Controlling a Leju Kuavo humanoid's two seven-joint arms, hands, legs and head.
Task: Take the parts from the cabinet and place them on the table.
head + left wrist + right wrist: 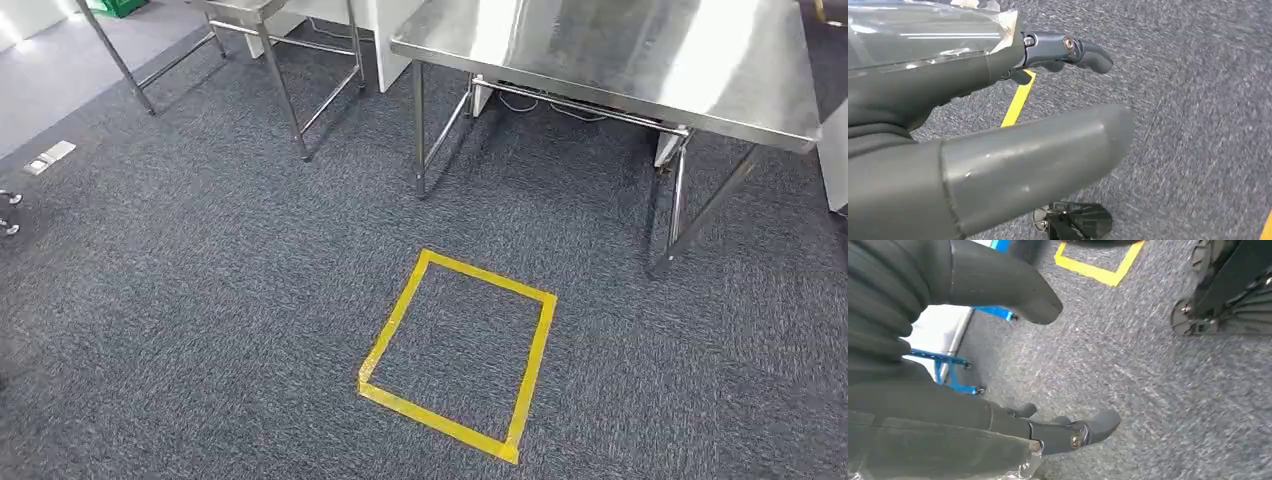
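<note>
Bare steel desk ahead, grey carpet below.
I see the steel desk (640, 60) with nothing on its top; on the carpet floor (200, 300) before it lies a yellow tape square (540, 340).

I see a brushed, glossy stainless-steel table (640, 60) over rough, matt grey carpet (200, 300) marked with smooth yellow tape (455, 350). My left hand (998, 150) looks matt grey plastic, part-wrapped in shiny clear film (923, 30).

bright even light, glare on the steel table (640, 50), wrist views blurred.
</note>
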